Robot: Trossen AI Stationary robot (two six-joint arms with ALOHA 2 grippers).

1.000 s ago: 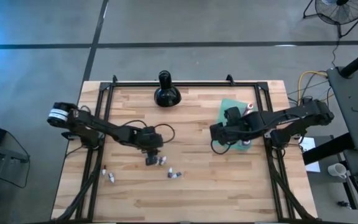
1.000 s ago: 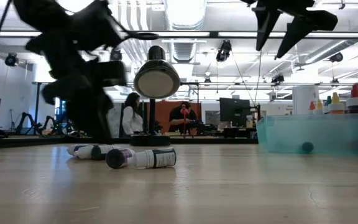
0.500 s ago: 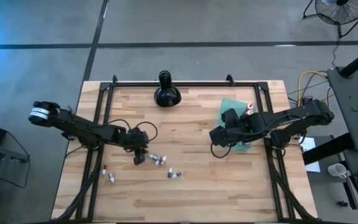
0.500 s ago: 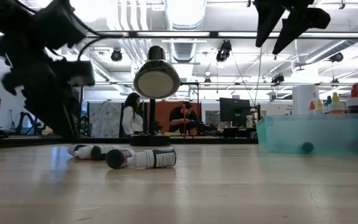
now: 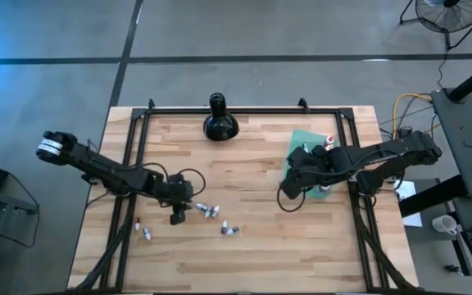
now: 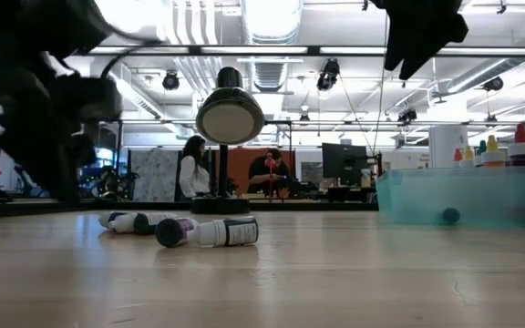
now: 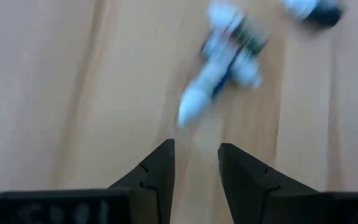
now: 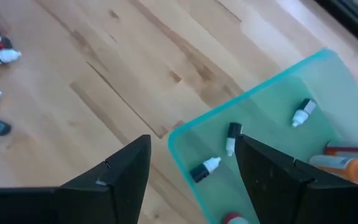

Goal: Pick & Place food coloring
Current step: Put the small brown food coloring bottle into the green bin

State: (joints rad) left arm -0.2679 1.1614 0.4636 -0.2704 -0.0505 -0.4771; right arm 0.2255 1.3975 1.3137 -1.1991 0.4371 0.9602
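Pale, smooth wooden table [image 5: 260, 246]; translucent teal plastic bin [image 8: 278, 106]; glossy black bulbous object [image 5: 220, 123].

A grey concrete floor [image 5: 244, 29], crossed by dark seams, is seen around the wooden table [image 5: 252, 254], with a fan [image 5: 447, 14] standing at the far right corner and a blue glow cast at the left edge. Beyond the table, an open workshop is shown in the low view, lit by bright ceiling lights [image 6: 270, 16] among exposed ducts. Two people [image 6: 192, 168] are seated at desks beside a dark monitor [image 6: 341, 162] and an orange wall panel [image 6: 244, 169].
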